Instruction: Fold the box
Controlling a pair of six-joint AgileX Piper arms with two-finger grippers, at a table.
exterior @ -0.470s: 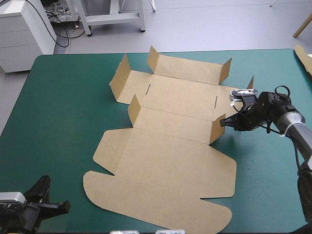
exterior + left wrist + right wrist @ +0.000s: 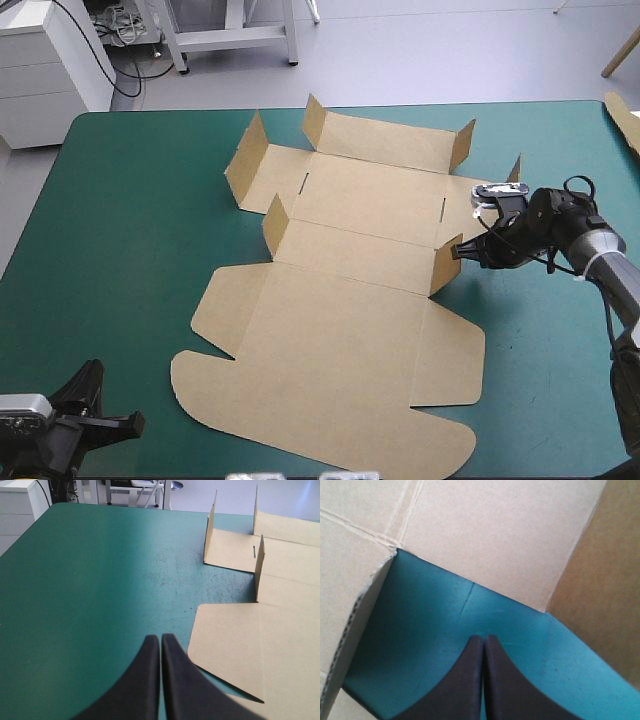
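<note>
Nothing has shifted since just before. The box [image 2: 340, 300] lies exactly as it did and neither arm has moved, so the fold is no further along. I read it as a pause, with the work still at its start.

The right claw [image 2: 462, 250] has its fingers together in one point and grips nothing. It sits at the box's right side, its tip at or just beside a raised flap [image 2: 445, 268]. I cannot tell whether they touch. Its own wrist view shows the tip over bare teal-green cover, in a notch with board around it.

The left claw [image 2: 160, 640] is also pressed together and empty. It waits by the near left corner of the table [image 2: 130, 220], close to the box's near corner but apart from it.

The box is a cut sheet of brown board lying across the middle of the table. Its broad lid panel [image 2: 330, 390], with rounded corners, lies flat toward the near edge. The base panels lie toward the far edge — short flaps stand up along both sides and at the ends of the far wall. No wall is yet raised and tucked. A strip of board [image 2: 625, 120] shows at the table's far right corner.
</note>
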